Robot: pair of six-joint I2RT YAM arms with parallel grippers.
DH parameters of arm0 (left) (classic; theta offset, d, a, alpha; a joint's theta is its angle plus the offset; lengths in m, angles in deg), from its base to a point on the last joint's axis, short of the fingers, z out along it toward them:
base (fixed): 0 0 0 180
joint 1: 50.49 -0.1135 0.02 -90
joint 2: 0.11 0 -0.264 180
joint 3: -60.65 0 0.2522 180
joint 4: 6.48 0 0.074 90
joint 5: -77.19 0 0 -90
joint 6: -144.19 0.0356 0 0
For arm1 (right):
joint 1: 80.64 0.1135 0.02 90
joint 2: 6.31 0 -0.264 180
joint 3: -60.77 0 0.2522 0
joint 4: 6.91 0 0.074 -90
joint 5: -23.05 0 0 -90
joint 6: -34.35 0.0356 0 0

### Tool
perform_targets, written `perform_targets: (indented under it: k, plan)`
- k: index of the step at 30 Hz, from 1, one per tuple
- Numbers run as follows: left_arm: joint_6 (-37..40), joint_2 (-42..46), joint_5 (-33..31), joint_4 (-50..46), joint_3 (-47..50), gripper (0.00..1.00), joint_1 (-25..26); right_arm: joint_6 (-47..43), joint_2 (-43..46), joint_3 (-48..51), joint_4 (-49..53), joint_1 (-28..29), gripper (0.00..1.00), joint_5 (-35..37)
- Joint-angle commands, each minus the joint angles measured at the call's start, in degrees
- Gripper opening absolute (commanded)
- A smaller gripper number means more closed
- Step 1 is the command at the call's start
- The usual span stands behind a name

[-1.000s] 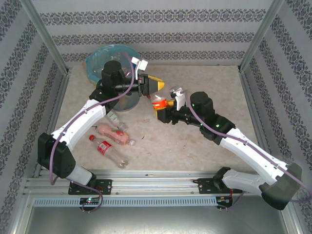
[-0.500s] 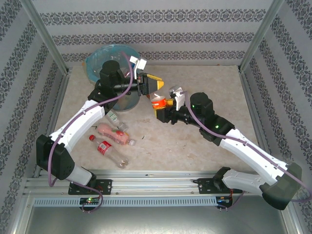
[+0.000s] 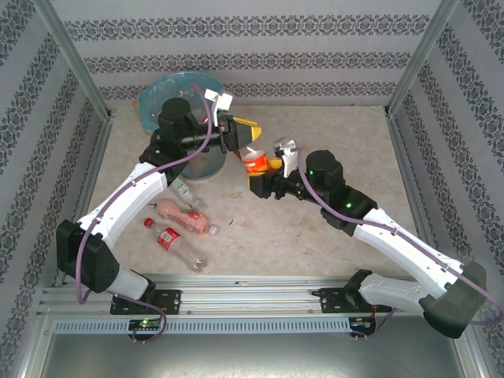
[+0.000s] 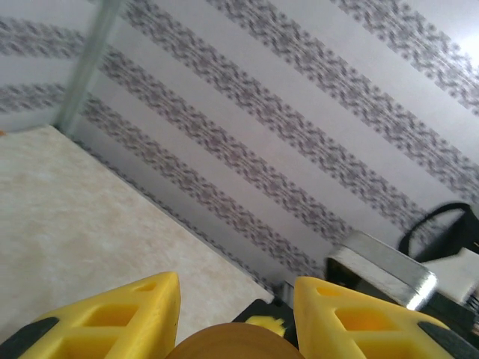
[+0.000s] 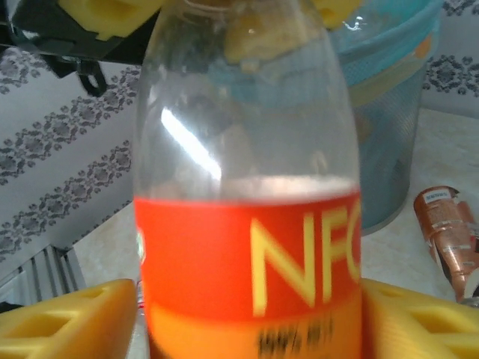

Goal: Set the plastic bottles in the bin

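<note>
In the right wrist view the bottle loses its cap and base to the frame edges. Its small print is blurred, and it hides part of the bin.

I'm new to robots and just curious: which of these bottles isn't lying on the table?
The clear orange-labelled bottle, gripped in the left arm's jaws above the table. The pink bottle and the red-labelled bottle lie flat on it.
</note>
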Motion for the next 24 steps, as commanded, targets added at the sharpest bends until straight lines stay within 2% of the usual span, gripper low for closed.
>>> perform_targets:
  k: [1, 3, 5, 10, 14, 18, 20, 24]
  plan:
    - [0.70, 3.99, -8.94, 5.35, 0.51, 0.00, -2.52, -1.02, 1.49, -0.58, -1.86, 0.76, 0.84, 5.94]
    - [1.39, 5.49, -12.93, 5.23, -0.16, 0.00, -3.85, -1.14, 2.51, -0.24, -2.34, 0.71, 0.93, 7.54]
    - [3.51, 7.00, -18.63, 3.07, -1.34, 0.00, -5.22, -1.47, 3.53, 0.37, -3.04, 0.71, 0.98, 8.89]
    - [11.04, 9.82, -34.46, -1.12, -3.90, 0.00, -7.47, -3.06, 4.93, 1.62, -3.47, 0.68, 0.98, 9.90]
    - [17.40, 7.81, -45.86, -6.12, -9.28, 0.00, -8.60, -3.50, 5.10, 2.02, -2.92, 0.69, 0.98, 10.16]
    - [22.69, 2.72, -48.22, -6.99, -15.11, 0.00, -10.17, -3.90, 5.03, 2.07, -3.04, 0.64, 0.98, 9.68]
    - [27.18, -1.44, -49.44, -10.17, -19.72, 0.00, -10.43, -4.49, 4.83, 1.99, -3.18, 0.68, 0.98, 8.74]
    - [30.78, -8.99, -51.18, -14.50, -26.50, 0.00, -11.04, -4.98, 4.23, 1.50, -2.66, 0.67, 0.98, 7.92]
